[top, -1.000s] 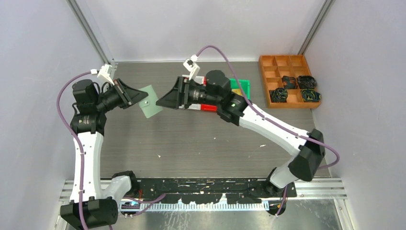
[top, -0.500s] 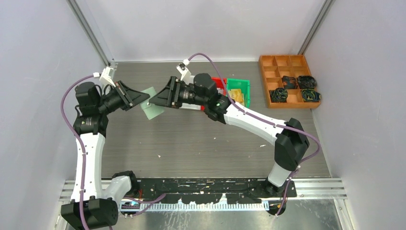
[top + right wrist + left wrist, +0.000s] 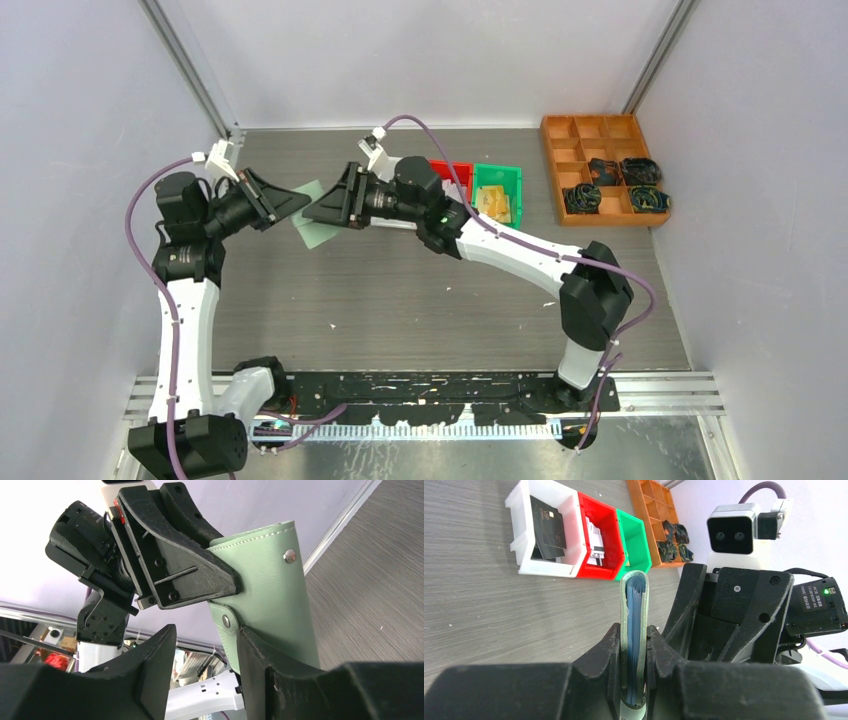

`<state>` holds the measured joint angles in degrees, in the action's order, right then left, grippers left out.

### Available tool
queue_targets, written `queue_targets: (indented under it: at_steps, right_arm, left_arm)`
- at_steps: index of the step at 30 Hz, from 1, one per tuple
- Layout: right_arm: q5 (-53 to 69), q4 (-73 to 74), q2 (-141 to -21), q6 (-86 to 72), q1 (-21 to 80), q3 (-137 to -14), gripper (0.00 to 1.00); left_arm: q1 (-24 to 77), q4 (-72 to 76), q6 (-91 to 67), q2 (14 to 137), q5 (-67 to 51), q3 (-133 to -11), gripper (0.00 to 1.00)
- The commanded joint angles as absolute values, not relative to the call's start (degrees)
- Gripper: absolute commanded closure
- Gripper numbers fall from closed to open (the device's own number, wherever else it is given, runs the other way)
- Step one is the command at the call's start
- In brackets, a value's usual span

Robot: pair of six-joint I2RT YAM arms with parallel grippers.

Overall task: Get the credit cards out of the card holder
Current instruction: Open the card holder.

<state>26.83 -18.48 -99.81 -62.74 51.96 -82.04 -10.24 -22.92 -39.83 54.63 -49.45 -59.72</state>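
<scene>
The mint-green card holder (image 3: 318, 228) hangs in the air over the table's left rear, with my left gripper (image 3: 300, 205) shut on it. In the left wrist view it stands edge-on between the jaws (image 3: 634, 630), and blue card edges (image 3: 636, 605) show inside the fold. My right gripper (image 3: 205, 665) is open at the holder's snap tab (image 3: 227, 622); its right finger (image 3: 270, 670) lies against the tab and holder, its left finger stands clear. Black card (image 3: 548, 530) holders lie in the white bin (image 3: 519, 525).
White, red (image 3: 606, 565) and green (image 3: 640, 555) bins stand in a row behind the right arm; the red one holds a pale card (image 3: 594, 540), the green one (image 3: 497, 180) something yellowish. An orange divided tray (image 3: 600, 170) with black coiled cables sits back right.
My right gripper has moved left up to the holder and its jaws have narrowed. The left gripper has held the holder in nearly the same place.
</scene>
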Motion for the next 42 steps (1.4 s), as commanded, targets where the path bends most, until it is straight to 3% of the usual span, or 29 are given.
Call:
queue_targets:
  at_steps: [1,12,18,27,28,31,33,42]
  right_arm:
    - [27.94,-26.69,-102.68,-67.95,52.73,-85.67,0.48]
    - [24.73,-42.47,-103.83,-78.04,52.60,-82.97,0.57]
    - [24.84,-46.36,-104.91,-80.55,53.04,-83.65,0.73]
    - [28.16,-41.53,-100.57,-77.91,53.74,-81.52,0.73]
    - [28.55,-40.86,-99.52,-77.24,53.24,-81.00,0.70]
    - [28.00,-33.84,-94.75,-71.97,50.45,-79.77,0.48]
    - [26.59,-21.69,-91.09,-64.89,48.65,-81.03,0.41]
    - [28.34,1.33,-86.30,-48.30,43.40,-84.03,0.24]
  left_arm:
    - [-9.95,-18.19,-42.09,52.54,-51.73,-60.22,1.00]
    - [-9.98,-16.45,-45.91,52.32,-49.92,-58.45,1.00]
    - [-9.95,-17.52,-45.17,51.99,-47.14,-58.78,1.00]
    - [-9.96,-18.16,-44.32,52.59,-45.40,-60.62,1.00]
    - [-10.01,-18.01,-44.30,52.69,-45.43,-60.88,1.00]
    - [-10.02,-17.72,-44.18,52.95,-46.38,-61.59,1.00]
    - [-10.02,-17.49,-44.21,52.86,-48.15,-62.06,1.00]
    - [-10.01,-12.13,-49.51,52.75,-56.19,-63.53,1.00]
